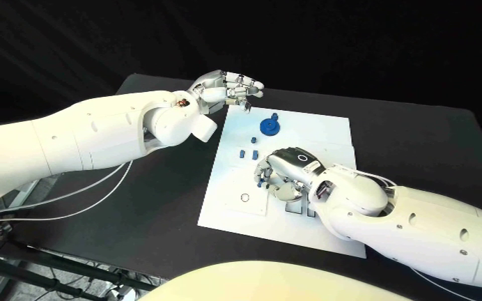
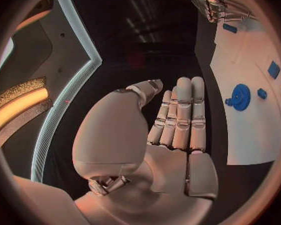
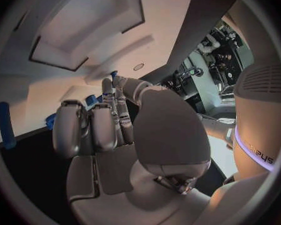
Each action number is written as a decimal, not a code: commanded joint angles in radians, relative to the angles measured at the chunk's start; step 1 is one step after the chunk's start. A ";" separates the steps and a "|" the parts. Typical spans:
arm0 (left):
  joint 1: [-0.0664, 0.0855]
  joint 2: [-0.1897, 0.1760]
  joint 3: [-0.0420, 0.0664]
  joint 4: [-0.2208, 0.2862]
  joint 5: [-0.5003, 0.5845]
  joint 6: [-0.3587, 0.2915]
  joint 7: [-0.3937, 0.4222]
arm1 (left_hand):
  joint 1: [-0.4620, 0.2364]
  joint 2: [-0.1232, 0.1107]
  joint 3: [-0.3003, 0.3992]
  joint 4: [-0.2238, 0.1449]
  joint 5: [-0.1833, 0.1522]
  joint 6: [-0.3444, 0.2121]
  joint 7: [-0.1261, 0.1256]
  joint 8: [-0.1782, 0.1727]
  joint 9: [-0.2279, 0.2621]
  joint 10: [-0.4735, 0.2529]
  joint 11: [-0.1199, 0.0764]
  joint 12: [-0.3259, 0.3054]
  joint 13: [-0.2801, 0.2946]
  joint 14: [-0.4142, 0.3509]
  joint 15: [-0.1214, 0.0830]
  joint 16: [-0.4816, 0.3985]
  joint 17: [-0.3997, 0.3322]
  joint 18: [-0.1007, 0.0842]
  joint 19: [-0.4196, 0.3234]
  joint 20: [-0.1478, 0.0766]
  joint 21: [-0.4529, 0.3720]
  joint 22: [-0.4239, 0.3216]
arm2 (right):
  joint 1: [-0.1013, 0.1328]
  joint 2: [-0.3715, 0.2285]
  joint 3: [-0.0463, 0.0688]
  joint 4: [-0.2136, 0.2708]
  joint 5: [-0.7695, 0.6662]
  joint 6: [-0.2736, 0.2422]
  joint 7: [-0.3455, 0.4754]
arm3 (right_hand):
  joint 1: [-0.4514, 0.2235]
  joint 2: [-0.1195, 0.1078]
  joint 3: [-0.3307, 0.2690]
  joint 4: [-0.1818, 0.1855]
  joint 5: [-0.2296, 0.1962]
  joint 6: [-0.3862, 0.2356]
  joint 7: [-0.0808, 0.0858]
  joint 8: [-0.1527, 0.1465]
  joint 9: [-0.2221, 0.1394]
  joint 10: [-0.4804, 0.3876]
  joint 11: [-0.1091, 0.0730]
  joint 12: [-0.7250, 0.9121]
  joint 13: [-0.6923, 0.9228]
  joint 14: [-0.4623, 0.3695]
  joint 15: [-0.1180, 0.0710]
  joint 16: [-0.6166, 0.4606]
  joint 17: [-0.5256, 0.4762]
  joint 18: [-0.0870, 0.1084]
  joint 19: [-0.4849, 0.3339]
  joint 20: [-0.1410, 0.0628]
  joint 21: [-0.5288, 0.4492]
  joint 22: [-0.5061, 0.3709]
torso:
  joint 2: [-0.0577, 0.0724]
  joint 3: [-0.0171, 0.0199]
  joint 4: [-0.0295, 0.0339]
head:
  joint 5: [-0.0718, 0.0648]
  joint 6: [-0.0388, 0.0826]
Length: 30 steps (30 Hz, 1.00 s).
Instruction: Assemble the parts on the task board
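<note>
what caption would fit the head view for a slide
Right hand works low over the white task board near a blue gear, left hand poised at the board's far corner.

White task board (image 1: 311,130); blue parts (image 1: 268,127); black table (image 1: 150,196); silver hands.

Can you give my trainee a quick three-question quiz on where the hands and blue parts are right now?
1. True or false: the left hand holds a blue part.
2. Which hand is over the white board? A) left B) right C) neither
3. Fill in: the blue gear lies on the board's ____ half, far from the robot or near it?

Key:
1. False. Its fingers lie straight with nothing in them, beside the board's far left corner.
2. B. The right hand is down over the middle of the board, among small blue pieces.
3. Far.
</note>
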 commanded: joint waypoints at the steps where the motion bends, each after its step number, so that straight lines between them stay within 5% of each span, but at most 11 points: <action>1: 0.001 0.001 0.001 0.002 -0.003 0.018 0.002 | -0.007 -0.001 -0.003 0.001 -0.001 -0.005 0.007 0.005 -0.001 -0.006 -0.001 0.005 0.001 -0.004 0.005 -0.006 -0.001 0.006 -0.004 0.005 -0.005 -0.001 | -0.002 0.003 -0.003 -0.003 -0.023 0.045 -0.013 | -0.003 0.009 -0.003 -0.005 0.003 -0.002 0.009 0.006 0.001 0.036 -0.032 0.001 0.002 0.047 -0.003 0.004 -0.001 -0.011 0.000 0.001 -0.006 0.165 | 0.000 0.0001 0.0000 | 0.000 -0.001; 24: 0.001 -0.001 0.001 -0.004 -0.006 0.017 -0.014 | -0.004 0.000 -0.004 0.000 0.000 -0.007 0.006 0.007 -0.001 -0.008 -0.001 0.008 0.002 -0.005 0.005 -0.005 -0.001 0.007 -0.003 0.006 -0.008 -0.004 | -0.003 0.011 -0.006 -0.005 -0.023 0.048 -0.019 | -0.063 -0.013 -0.021 0.015 -0.015 -0.048 0.025 -0.027 -0.002 -0.033 -0.007 -0.059 -0.007 0.040 0.020 0.005 -0.021 -0.002 -0.023 0.018 -0.056 0.155 | 0.000 0.0000 -0.0002 | 0.001 -0.004; 30: 0.001 -0.002 0.001 -0.004 -0.006 0.011 -0.009 | -0.004 0.000 -0.004 0.000 0.000 -0.007 0.006 0.007 -0.001 -0.008 -0.001 0.008 0.002 -0.005 0.005 -0.005 -0.001 0.007 -0.003 0.006 -0.008 -0.004 | -0.003 0.006 -0.006 -0.005 -0.021 0.004 -0.024 | -0.076 -0.051 -0.020 0.017 -0.042 -0.134 0.046 -0.080 -0.021 -0.196 0.028 -0.064 -0.039 -0.004 0.051 -0.055 -0.114 0.029 -0.108 0.047 -0.239 0.102 | 0.000 0.0003 -0.0004 | -0.002 -0.002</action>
